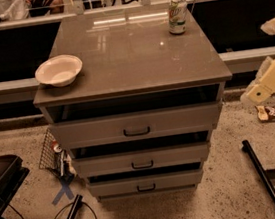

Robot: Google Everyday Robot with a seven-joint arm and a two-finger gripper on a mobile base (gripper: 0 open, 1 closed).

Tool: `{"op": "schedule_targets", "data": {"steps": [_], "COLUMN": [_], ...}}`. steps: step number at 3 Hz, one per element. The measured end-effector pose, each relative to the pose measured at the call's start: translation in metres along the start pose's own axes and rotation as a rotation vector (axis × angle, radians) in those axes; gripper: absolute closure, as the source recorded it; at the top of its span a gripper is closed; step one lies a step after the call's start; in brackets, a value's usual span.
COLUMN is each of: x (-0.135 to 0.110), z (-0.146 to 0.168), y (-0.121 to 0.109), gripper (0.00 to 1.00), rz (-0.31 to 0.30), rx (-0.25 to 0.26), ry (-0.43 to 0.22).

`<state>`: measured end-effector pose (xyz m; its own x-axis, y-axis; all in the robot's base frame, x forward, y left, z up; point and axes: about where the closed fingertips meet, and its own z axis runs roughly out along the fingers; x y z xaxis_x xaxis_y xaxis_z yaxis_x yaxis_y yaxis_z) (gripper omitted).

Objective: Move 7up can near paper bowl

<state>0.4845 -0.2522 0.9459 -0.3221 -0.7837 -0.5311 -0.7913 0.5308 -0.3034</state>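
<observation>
The 7up can (177,15) stands upright at the far right corner of the brown cabinet top (130,57); it is white and green with a silver top. The paper bowl (59,70) sits off-white and empty near the front left edge of the same top. My gripper (256,93) is at the right edge of the view, on a cream-coloured arm, off the cabinet's right side and above the level of its top. It is far from the can and holds nothing that I can see.
The cabinet has three drawers with dark handles (137,131). A railing and counter run behind it. A wire basket (52,153) and cables lie on the floor at left, a black pole (265,180) at right, and wrappers (274,111) by the arm.
</observation>
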Motion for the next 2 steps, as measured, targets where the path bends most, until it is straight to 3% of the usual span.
{"op": "schedule_targets", "data": {"steps": [1,2], "x": [0.009,-0.003], "z": [0.029,0.035], "y": [-0.027,-0.066], "gripper": [0.0,0.0], "rz": [0.123,0.147], "rx": [0.074,0.193], "ry": [-0.264,-0.454]}}
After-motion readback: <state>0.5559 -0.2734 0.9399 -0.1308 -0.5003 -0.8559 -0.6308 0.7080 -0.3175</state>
